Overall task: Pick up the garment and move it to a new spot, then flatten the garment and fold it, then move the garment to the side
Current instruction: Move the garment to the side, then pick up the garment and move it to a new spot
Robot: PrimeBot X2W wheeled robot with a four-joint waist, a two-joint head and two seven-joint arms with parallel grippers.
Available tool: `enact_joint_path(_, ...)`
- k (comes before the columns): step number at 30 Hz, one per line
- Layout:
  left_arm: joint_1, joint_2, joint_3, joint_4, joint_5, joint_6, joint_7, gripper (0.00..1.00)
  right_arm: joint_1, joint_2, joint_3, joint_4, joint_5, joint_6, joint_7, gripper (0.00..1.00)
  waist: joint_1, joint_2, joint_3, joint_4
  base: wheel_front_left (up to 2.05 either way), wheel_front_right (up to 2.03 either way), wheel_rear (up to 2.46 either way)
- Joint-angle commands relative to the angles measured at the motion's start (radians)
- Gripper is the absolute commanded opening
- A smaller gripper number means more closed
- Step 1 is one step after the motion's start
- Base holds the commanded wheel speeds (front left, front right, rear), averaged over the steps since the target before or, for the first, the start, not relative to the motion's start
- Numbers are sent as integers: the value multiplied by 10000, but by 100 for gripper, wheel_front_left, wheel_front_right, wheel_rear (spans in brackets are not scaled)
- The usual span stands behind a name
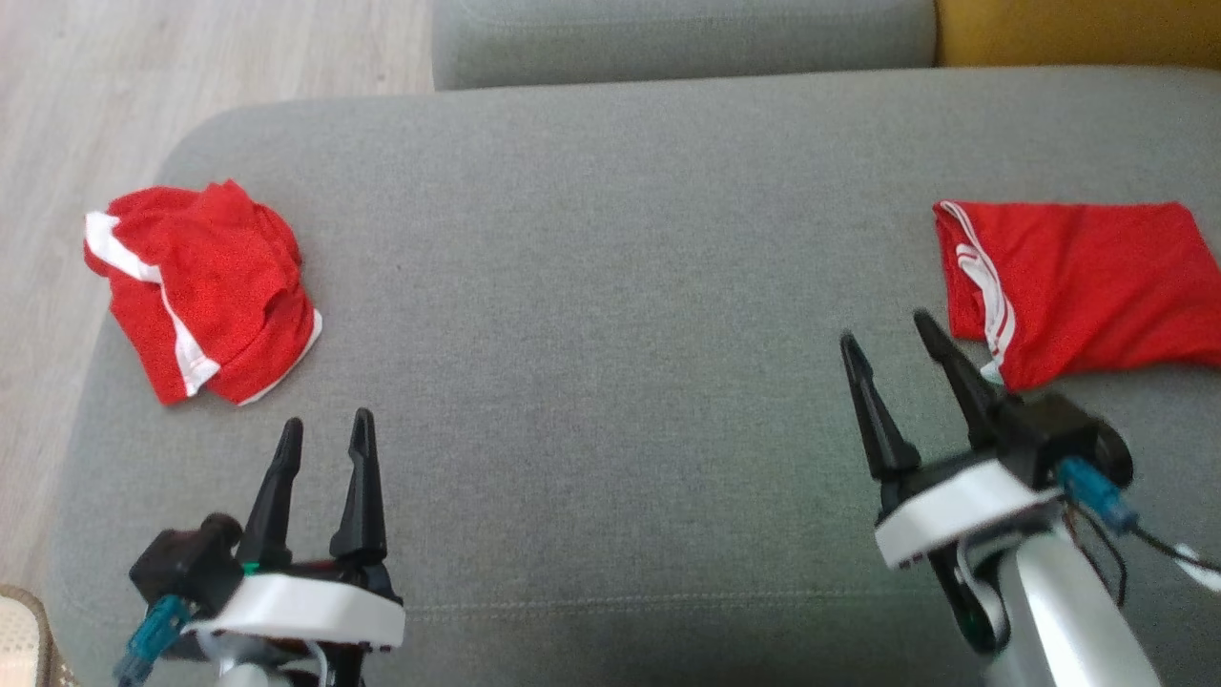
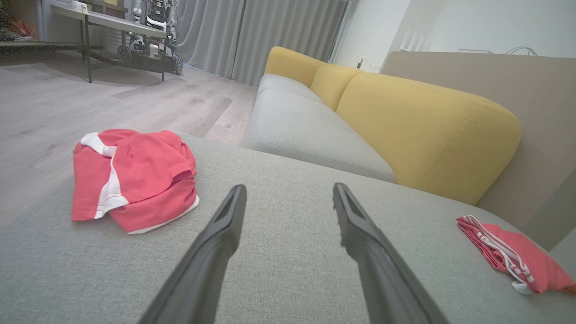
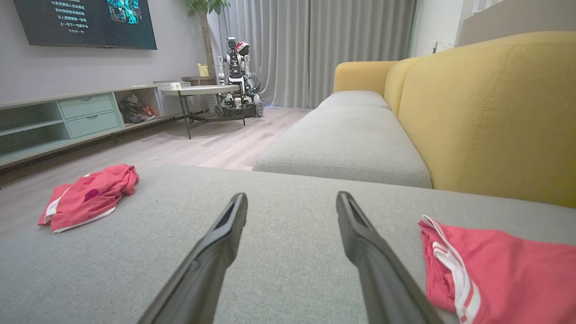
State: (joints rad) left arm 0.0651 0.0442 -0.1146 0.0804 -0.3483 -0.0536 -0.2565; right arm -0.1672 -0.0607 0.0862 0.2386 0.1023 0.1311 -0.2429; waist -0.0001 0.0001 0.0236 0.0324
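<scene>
A crumpled red garment [image 1: 205, 291] with white trim lies bunched near the left edge of the grey sofa seat [image 1: 610, 286]; it also appears as a heap [image 2: 132, 180] in the left wrist view and a small pile [image 3: 87, 197] in the right wrist view. A second red garment [image 1: 1078, 286] with white stripes lies folded flat at the right, seen too as the folded piece [image 2: 513, 254] and as the red cloth [image 3: 499, 270]. My left gripper [image 1: 324, 431] hovers open just below the crumpled garment, empty. My right gripper [image 1: 889, 334] stands open, empty, just left of the folded one.
Beyond the seat lie another grey cushion [image 1: 682, 38] and yellow backrests [image 2: 427, 130]. Wood floor [image 1: 86, 114] runs off the sofa's left edge. Far across the room stand a table with another robot [image 3: 236, 76], a low cabinet [image 3: 67, 119] and a wall screen [image 3: 85, 22].
</scene>
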Motion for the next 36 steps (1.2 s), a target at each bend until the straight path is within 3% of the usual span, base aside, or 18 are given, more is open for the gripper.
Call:
enact_joint_path(1, -213, 61, 334, -403, 54, 43, -53, 100, -130, 102, 167, -412, 103, -4, -124, 100, 1, -1, -127, 13, 0, 0, 0)
enact_joint_path(27, -244, 61, 220, -739, -92, 159, -53, 100, 80, 104, 146, -595, 80, -4, -188, 100, 1, -1, 118, 190, 0, 0, 0)
enact_joint_path(36, -348, 61, 141, -698, -91, 170, -53, 100, 198, 104, 440, -497, 209, -4, -188, 100, 1, -1, 55, 1176, 0, 0, 0)
